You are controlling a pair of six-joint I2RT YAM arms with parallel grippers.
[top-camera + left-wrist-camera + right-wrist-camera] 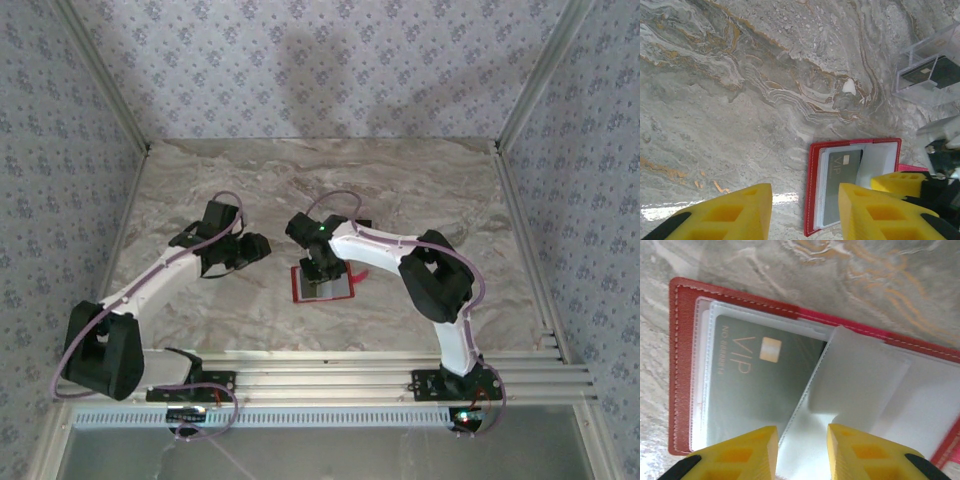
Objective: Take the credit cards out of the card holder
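Red card holder (pixel 322 285) lies open, VIP credit card (pixel 755 385) not yet out; right hand (pixel 801 442) above it and left hand (pixel 805 205) at 10 o'clock both gape empty.

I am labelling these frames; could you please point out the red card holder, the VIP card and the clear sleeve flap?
red card holder (pixel 681 365), right wrist view, left stitched border.
VIP card (pixel 750 397), right wrist view, grey face below the lettering.
clear sleeve flap (pixel 860 375), right wrist view, middle of the flap.
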